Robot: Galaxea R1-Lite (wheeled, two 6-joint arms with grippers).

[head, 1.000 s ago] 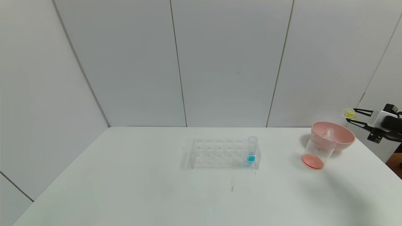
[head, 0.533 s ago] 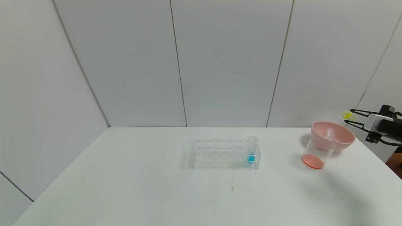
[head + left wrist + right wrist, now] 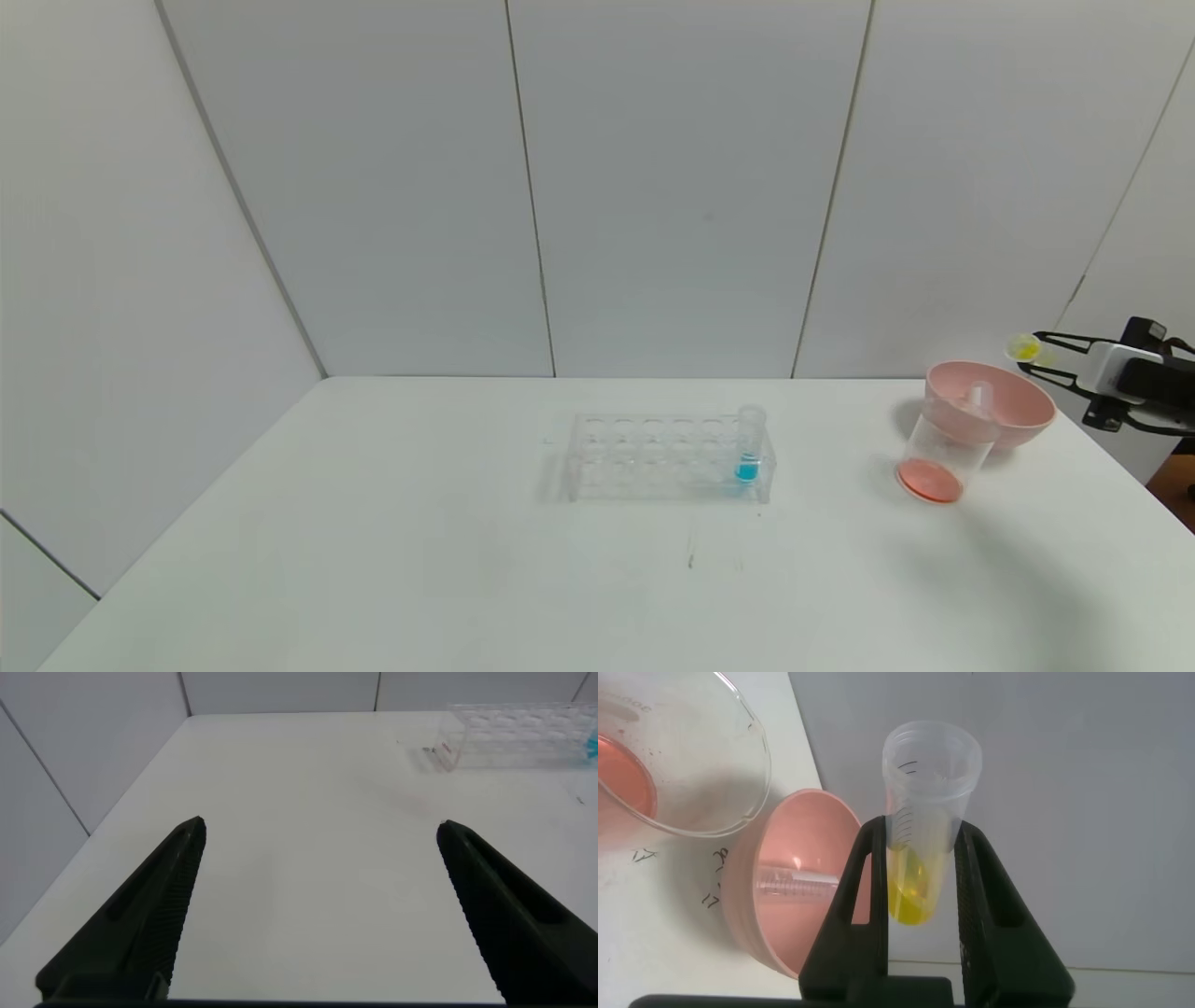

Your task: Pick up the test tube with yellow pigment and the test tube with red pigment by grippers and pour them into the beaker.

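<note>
While right tool is pinching the test tube with yellow pigment mid-barrel | handling: light, slick, crushable | left tool is idling, spread.

A clear rack stands near the middle of the white table, holding one tube with blue liquid upright in its right end hole; the other holes hold nothing. A pink bowl sits near the table's far right edge, with an empty clear tube lying inside it. Grey panelled walls enclose the table.
</note>
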